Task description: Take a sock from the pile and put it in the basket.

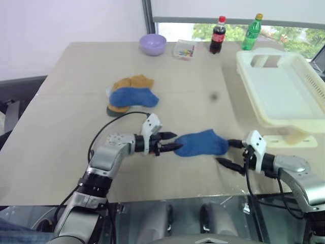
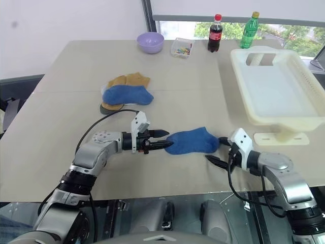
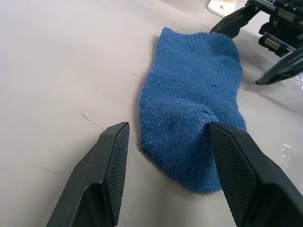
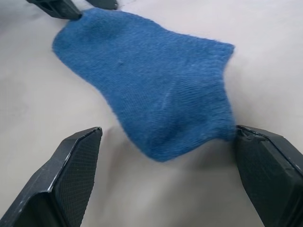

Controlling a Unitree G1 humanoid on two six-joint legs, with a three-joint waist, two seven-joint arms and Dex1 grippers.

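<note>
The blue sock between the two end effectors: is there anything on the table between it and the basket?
Nothing visible. Bare table lies between the blue sock and the basket; only the right end effector is near the sock's end.

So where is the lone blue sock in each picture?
Left eye view: lone blue sock lies low and middle on the table, between both grippers.
Right eye view: same spot, a bit further left.
Left wrist view: fills the middle.
Right wrist view: fills the middle.
Shared landmark: the black jaws at each end.
</note>
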